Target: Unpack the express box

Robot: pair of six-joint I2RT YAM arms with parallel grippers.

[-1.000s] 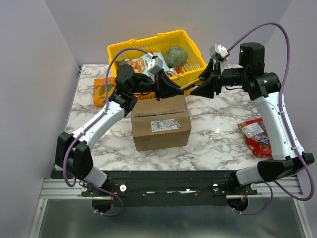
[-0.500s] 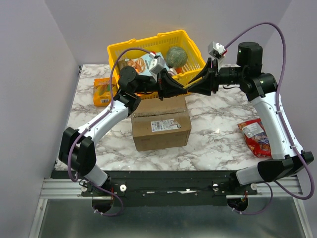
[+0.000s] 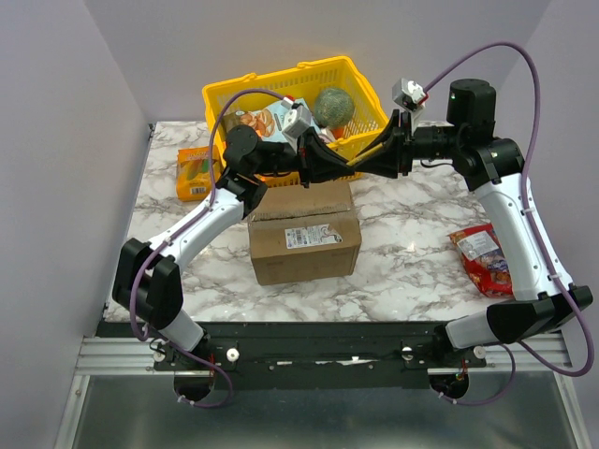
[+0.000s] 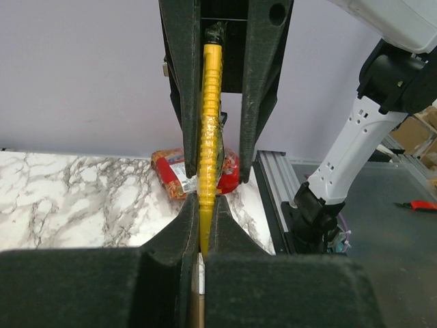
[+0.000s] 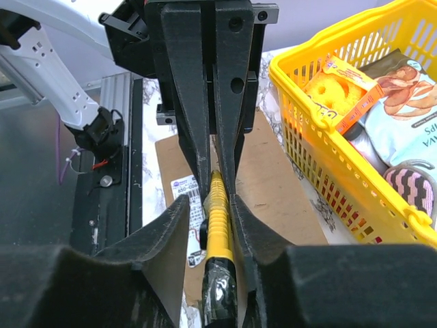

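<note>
The marble-patterned counter [image 3: 412, 253] carries everything here. At its far edge sits a yellow basket [image 3: 367, 103] filled with packaged goods and a round green item [image 3: 332, 105]. The express box [image 3: 281, 257] stands in the middle of the counter, just in front of the basket and between the two arms. Its top looks closed, and its white label is on the face turned toward the arm bases. An orange snack box [image 3: 197, 171] lies near the left edge, beside the basket, and a red packet [image 3: 482, 257] lies well apart on the right side. Both arms reach inward and meet tip to tip above the far edge of the express box, near the basket's front wall. The left tool [image 4: 203, 219] is pinched tight on a slim yellow ribbed cutter [image 4: 210, 102], clamping one end of it. The right tool [image 5: 210, 205] comes from the opposite side at a narrow setting and straddles the cutter's other end, which is wrapped in black. The left wrist view shows a sliver of gap beside one finger [image 4: 249, 102], so that grip is not closed.
</note>
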